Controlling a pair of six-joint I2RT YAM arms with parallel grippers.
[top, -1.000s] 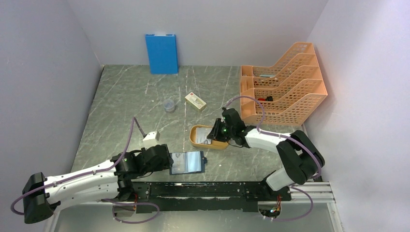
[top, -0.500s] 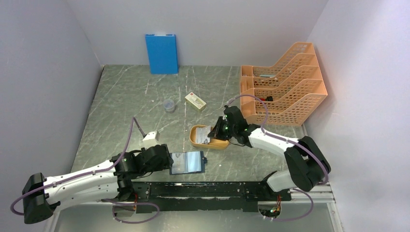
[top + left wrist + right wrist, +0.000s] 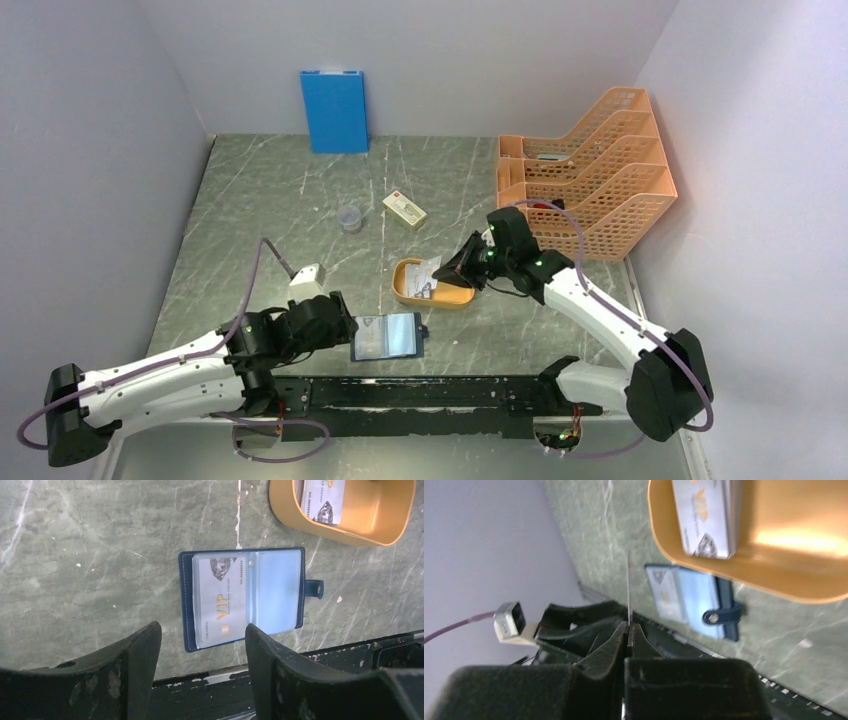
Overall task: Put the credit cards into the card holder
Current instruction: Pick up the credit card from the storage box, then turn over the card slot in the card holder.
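Note:
The card holder lies open on the table near the front edge. One credit card sits in its left pocket. My left gripper hovers open just left of it, holding nothing. Another credit card, seen edge-on as a thin line, is pinched in my shut right gripper above the orange tray. More credit cards lie in the tray.
A blue upright folder stands at the back wall. A cream box and a small clear cup sit mid-table. An orange file rack fills the right side. A black rail runs along the near edge.
My right gripper closed on a card at the tray and rose, lifting it. The left arm shifted slightly; the card holder stayed put.

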